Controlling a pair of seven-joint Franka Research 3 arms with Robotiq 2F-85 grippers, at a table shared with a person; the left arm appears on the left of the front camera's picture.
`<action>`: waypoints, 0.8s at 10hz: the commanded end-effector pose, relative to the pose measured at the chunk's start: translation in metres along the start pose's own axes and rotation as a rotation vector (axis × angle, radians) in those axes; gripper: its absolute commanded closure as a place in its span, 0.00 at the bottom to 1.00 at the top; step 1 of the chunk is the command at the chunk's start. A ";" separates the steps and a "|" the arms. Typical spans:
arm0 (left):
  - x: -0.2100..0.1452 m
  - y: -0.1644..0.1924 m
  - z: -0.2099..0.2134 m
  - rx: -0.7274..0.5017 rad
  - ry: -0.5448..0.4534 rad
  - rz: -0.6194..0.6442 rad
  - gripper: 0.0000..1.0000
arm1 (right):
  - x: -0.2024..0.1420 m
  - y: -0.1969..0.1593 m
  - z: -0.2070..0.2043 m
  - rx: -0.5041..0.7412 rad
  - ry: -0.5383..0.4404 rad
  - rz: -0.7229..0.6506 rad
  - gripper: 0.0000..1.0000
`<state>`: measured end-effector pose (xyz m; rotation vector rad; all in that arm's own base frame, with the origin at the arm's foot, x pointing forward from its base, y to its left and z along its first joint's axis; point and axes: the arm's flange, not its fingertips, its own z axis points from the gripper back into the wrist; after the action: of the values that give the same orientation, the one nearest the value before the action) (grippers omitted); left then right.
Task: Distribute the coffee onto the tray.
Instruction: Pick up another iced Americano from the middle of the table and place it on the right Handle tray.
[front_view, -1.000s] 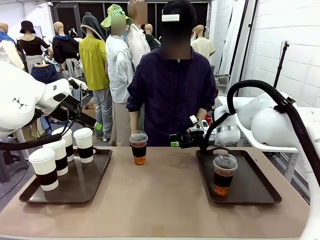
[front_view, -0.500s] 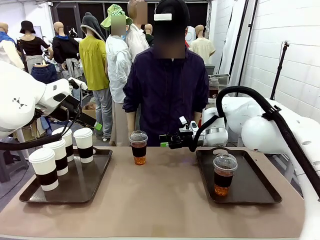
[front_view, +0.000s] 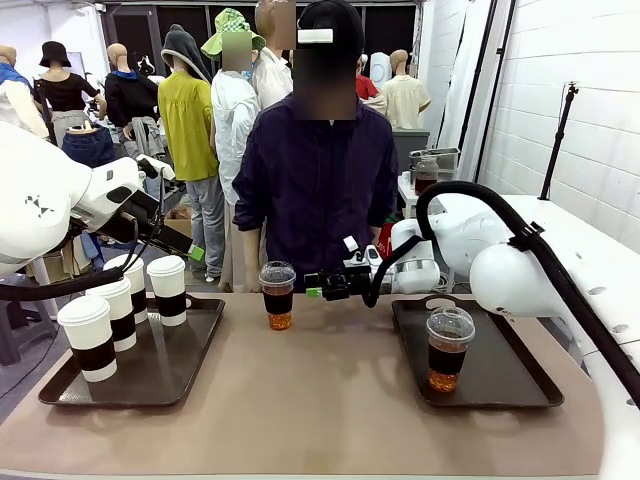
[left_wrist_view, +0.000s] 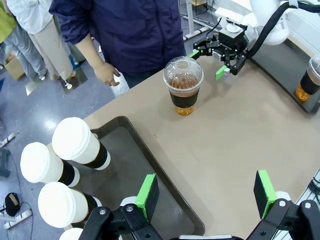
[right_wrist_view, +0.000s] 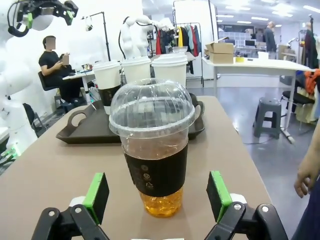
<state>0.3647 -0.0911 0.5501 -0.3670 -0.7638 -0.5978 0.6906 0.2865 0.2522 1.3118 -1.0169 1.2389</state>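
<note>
On the brown table (front_view: 330, 410), take the lone clear cup (front_view: 277, 294) on bare tabletop as your landmark. To its left lies the left tray (front_view: 195, 365) carrying 4 white lidded cups (front_view: 167, 289). To its right lies the right tray (front_view: 515, 370), where 1 more clear cup (front_view: 449, 348) stands. A person stands just behind the landmark cup, with 1 hand (left_wrist_view: 106, 74) hanging low beyond the table's far edge. Your left gripper (left_wrist_view: 206, 194) hangs open and empty well to the cup's left, above that tray's rim. Your right gripper (front_view: 314, 291) lies level just beside the cup on its right. Its jaws are spread wide and empty, and the green pads (right_wrist_view: 98, 196) are clear of the sleeve. The biggest risk, as I judge it, is an off-centre advance: 1 fingertip would shove the cup over and spill drink toward the person. Next is the squeeze, since thin plastic may buckle and pop the dome lid, so close on the sleeve. The smallest risk is at set-down, where a carried cup could clip the 1 already to the right.
</note>
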 end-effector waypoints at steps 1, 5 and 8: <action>-0.001 0.001 0.000 -0.006 0.000 0.004 0.00 | 0.003 -0.016 -0.009 0.007 0.039 -0.034 0.00; -0.001 0.001 0.000 -0.006 0.000 0.004 0.00 | 0.001 -0.022 -0.024 0.024 0.062 -0.060 0.00; -0.001 0.001 0.000 -0.006 0.000 0.004 0.00 | -0.003 -0.023 -0.034 0.043 0.075 -0.070 0.00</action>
<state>0.3647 -0.0911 0.5501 -0.3670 -0.7638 -0.5977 0.6976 0.3178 0.2435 1.3162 -0.9170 1.2586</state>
